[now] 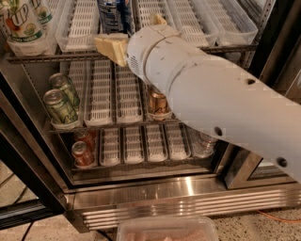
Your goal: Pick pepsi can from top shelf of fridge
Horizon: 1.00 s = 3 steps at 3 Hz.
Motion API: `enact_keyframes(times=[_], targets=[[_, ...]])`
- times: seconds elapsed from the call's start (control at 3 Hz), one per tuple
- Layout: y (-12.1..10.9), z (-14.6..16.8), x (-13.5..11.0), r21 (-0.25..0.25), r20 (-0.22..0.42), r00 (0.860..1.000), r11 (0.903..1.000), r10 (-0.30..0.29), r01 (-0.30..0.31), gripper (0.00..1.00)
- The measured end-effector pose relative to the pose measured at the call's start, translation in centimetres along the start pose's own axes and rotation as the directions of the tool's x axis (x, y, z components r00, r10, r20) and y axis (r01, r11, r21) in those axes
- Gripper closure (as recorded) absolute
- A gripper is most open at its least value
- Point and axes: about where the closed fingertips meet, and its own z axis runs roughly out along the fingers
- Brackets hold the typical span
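The end effector (pixel 126 34) hangs at the front bar of the top shelf (pixel 82 23) of the fridge (pixel 178 188), just in front of the pepsi can (pixel 113 10), which stands in a lane left of centre. It is partly open and not gripping anything. This looks like the grasp step; next it needs a firm hold, then a straight pull outward
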Motion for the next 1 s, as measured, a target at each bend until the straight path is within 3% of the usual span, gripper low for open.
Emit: enact_keyframes(times=[1.0], targets=[[0.3, 2.6, -1.1, -0.021, 0.016, 1.0, 0.9997, -0.014, 0.014, 0.34]])
